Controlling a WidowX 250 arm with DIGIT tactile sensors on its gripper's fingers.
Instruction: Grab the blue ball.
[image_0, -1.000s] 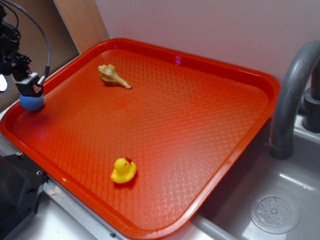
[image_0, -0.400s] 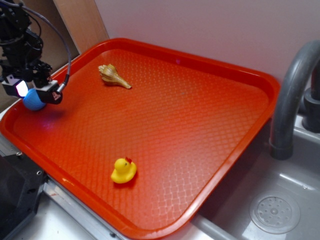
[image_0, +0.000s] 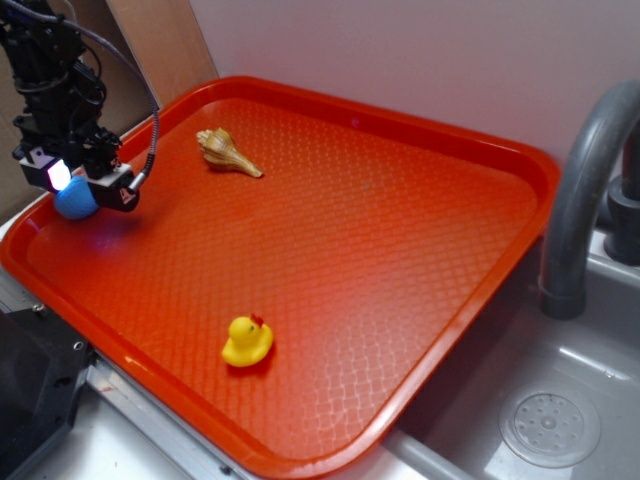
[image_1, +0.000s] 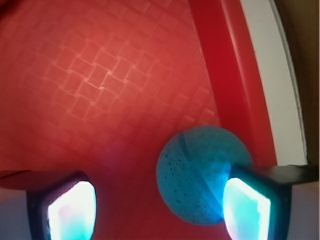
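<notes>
The blue ball (image_0: 73, 201) is a small light-blue dimpled sphere. It rests on the red tray (image_0: 380, 260) in its far-left corner, close to the rim. My gripper (image_0: 88, 188) hangs over it with its jaws spread wide. In the wrist view the blue ball (image_1: 200, 172) lies between the fingers of my gripper (image_1: 160, 207), touching or nearly touching the right finger (image_1: 247, 207). A wide gap of red tray separates it from the left finger (image_1: 72, 210). The gripper is open.
A tan seashell (image_0: 226, 151) lies at the tray's back left. A yellow rubber duck (image_0: 247, 341) stands near the front edge. The raised tray rim (image_1: 227, 75) runs just left of the ball. A grey faucet (image_0: 585, 190) and a sink drain (image_0: 549, 427) are at the right.
The gripper has turned, shifted slightly right and lowered its fingers around the ball. The ball has barely moved.
</notes>
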